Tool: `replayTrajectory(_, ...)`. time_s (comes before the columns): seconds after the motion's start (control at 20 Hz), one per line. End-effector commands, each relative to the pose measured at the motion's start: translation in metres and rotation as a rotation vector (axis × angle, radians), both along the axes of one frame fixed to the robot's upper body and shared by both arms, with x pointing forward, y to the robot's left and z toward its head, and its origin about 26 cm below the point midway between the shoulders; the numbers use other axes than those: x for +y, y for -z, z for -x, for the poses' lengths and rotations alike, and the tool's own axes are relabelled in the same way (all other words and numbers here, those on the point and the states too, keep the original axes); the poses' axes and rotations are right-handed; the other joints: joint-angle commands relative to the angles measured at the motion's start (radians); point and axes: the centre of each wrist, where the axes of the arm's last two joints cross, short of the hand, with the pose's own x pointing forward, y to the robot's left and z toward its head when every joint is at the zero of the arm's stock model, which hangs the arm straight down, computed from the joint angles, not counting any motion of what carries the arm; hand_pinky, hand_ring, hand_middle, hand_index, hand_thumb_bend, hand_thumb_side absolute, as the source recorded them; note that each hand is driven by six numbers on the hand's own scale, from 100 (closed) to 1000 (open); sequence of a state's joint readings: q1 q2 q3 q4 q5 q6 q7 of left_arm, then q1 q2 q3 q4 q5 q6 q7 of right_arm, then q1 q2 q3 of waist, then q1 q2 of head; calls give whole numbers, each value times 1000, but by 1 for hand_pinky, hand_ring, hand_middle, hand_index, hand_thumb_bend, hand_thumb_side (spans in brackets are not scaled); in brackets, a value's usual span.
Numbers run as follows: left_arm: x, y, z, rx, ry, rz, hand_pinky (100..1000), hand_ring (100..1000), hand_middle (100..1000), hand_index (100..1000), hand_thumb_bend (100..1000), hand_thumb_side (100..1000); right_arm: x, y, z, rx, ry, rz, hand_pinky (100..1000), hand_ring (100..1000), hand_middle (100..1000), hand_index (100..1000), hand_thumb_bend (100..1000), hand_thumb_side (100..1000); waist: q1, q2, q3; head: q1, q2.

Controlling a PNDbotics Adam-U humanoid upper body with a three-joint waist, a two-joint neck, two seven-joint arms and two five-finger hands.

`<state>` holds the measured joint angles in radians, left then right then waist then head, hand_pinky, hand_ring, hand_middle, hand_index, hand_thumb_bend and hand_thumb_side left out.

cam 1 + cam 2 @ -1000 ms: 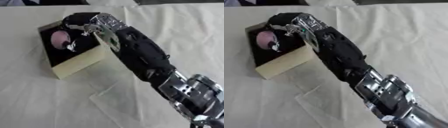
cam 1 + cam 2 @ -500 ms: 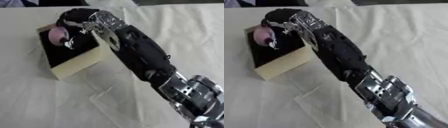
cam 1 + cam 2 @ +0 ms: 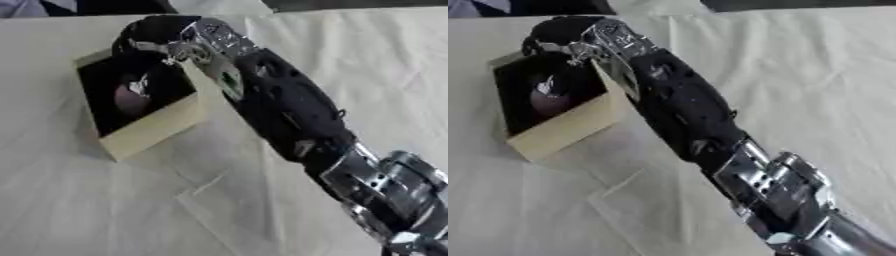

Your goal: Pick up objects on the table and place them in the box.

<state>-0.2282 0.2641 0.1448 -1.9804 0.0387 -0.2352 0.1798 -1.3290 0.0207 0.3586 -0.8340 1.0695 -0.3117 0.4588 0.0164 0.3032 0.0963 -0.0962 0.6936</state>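
Note:
A cream-sided box (image 3: 157,131) with a dark inside stands at the upper left of the cloth-covered table. On its floor lies a pink rounded object (image 3: 129,99) with a metal part of my right hand's finger showing in front of it. My right arm reaches in from the lower right. My right hand (image 3: 156,36) hangs over the box's far rim, fingers relaxed and bent downward, clear of the pink object. Nothing is between the fingers. My left hand shows in no view.
A wrinkled white cloth (image 3: 96,210) covers the table (image 3: 833,75). A faint clear flat sheet (image 3: 636,197) lies on the cloth in front of the box. A dark strip and a person's clothing show at the far edge.
The pink object, held at the box's far rim before, has left my right hand and now lies lower, on the box floor. The hand stays above the far rim.

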Motion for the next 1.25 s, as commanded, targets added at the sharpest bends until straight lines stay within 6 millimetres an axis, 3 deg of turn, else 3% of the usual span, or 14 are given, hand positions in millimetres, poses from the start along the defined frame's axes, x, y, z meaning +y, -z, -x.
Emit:
replayTrajectory(0.05, 0, -6, 3, -21, 5, -16, 667, 633, 696, 802, 100, 691, 1, -17, 4, -64, -13, 9, 853, 835, 797, 920, 100, 423, 3, -22, 2, 2, 0)
replayTrajectory(0.1, 0, -6, 3, -19, 4, -16, 667, 633, 696, 802, 100, 691, 1, -16, 4, -61, -14, 8, 852, 832, 794, 919, 100, 385, 3, -22, 2, 2, 0)
replayTrajectory(0.25, 0, -6, 3, -19, 3, -16, 666, 633, 697, 802, 100, 693, 1, -17, 4, -50, -16, -15, 846, 820, 780, 917, 100, 492, 3, -23, 2, 3, 0)
replayTrajectory(0.4, 0, -6, 3, -19, 2, -18, 666, 633, 697, 802, 100, 692, -3, -20, 4, -43, -11, -54, 838, 809, 759, 913, 100, 518, 4, -23, 0, 5, 0)
replayTrajectory(0.65, 1, -6, 3, -18, -3, -21, 666, 633, 697, 803, 100, 692, -18, -44, 12, -69, -37, -139, 831, 790, 742, 913, 100, 508, 5, -25, -5, 11, 2)
replayTrajectory(0.9, 3, -6, 3, -18, -13, -23, 666, 633, 698, 803, 100, 694, -51, -87, 39, -133, -92, -247, 830, 776, 724, 894, 100, 444, 5, -26, -15, 25, 6)
replayTrajectory(1.1, 4, -6, 4, -21, -25, -19, 666, 633, 699, 803, 100, 693, -87, -111, 66, -149, -117, -377, 830, 763, 697, 873, 100, 510, 8, -27, -24, 40, 9)
replayTrajectory(1.25, 5, -7, 4, -24, -35, -18, 666, 633, 699, 803, 100, 693, -112, -124, 91, -179, -135, -468, 829, 753, 685, 845, 100, 480, 11, -27, -31, 50, 9)
